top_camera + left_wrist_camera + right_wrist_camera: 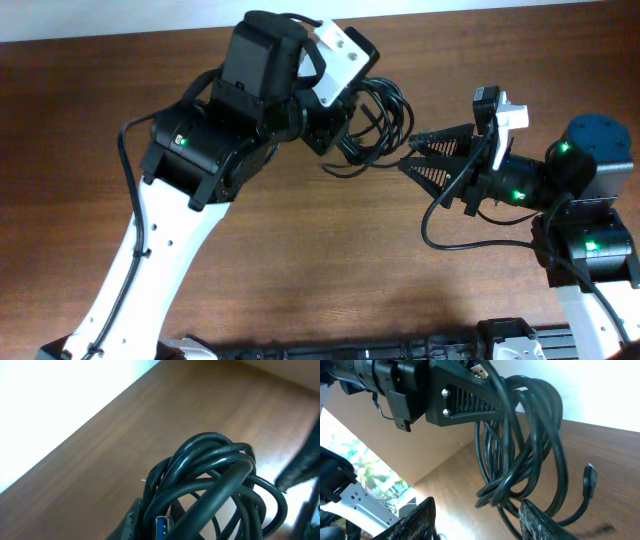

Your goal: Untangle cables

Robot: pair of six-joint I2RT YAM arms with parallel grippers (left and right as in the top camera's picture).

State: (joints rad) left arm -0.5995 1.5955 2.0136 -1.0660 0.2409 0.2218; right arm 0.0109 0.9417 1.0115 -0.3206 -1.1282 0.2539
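Note:
The cables (378,118) are thin black cords coiled into one loose bundle, hanging above the wooden table (300,260). My left gripper (345,138) is shut on the bundle's left side. In the left wrist view the loops (215,485) fill the lower middle of the frame, with a blue-tipped plug (161,527) beside one finger (131,522). My right gripper (408,152) stands open just right of the bundle. In the right wrist view its fingertips (422,520) straddle the lowest loops (520,487) without touching them. A loose plug end (589,480) dangles to the right.
The left arm's large black and white body (200,160) covers the table's left half. The right arm's base (590,250) sits at the right edge. A dark rail (400,348) runs along the front edge.

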